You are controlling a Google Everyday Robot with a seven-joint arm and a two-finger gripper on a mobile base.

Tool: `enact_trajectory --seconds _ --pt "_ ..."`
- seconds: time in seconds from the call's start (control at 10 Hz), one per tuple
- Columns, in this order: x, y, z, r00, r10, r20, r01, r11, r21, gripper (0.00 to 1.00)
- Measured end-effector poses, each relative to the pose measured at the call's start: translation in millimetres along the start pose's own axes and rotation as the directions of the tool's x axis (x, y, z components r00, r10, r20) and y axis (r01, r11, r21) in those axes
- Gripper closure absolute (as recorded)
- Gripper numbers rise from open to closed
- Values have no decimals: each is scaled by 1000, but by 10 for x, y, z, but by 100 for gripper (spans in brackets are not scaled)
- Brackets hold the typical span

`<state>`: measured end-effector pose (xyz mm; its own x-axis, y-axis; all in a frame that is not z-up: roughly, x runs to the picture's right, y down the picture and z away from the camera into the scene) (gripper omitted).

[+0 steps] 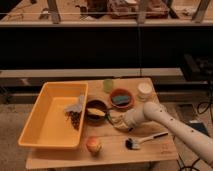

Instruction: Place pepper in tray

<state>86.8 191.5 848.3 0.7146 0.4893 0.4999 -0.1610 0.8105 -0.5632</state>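
The bright-yellow tray (47,125) stands on the left of the wooden table. It holds a pale crumpled bag (76,104) and a dark clump (75,119) at its right wall. My gripper (115,121) is low over the table, just right of a dark brown bowl (95,111) and well right of the tray. A thin, dark, curved shape at the gripper's tip (109,118) looks like the pepper. I cannot tell whether it is held or lies on the table.
The dark bowl holds something yellow. A red-brown bowl (121,98) with a blue-green item, a pale green cup (108,85) and a white cup (145,90) stand behind. A red-yellow fruit (93,145) and a brush (144,140) lie near the front edge.
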Motion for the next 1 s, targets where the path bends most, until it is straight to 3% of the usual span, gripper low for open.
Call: enact_trajectory --seconds 0.4,0.5,0.8,0.9,1.0 --pt "-6 -147 -1071 989 -23 144 7 993 114 96" --pt "-29 -171 -1247 985 -36 169 12 990 142 96" --pt "-160 -206 -1494 980 -102 172 68 979 192 96" --pt "-229 -211 -1507 978 -138 155 109 977 184 96" --pt "-346 -222 -1495 972 -190 136 170 974 151 96"
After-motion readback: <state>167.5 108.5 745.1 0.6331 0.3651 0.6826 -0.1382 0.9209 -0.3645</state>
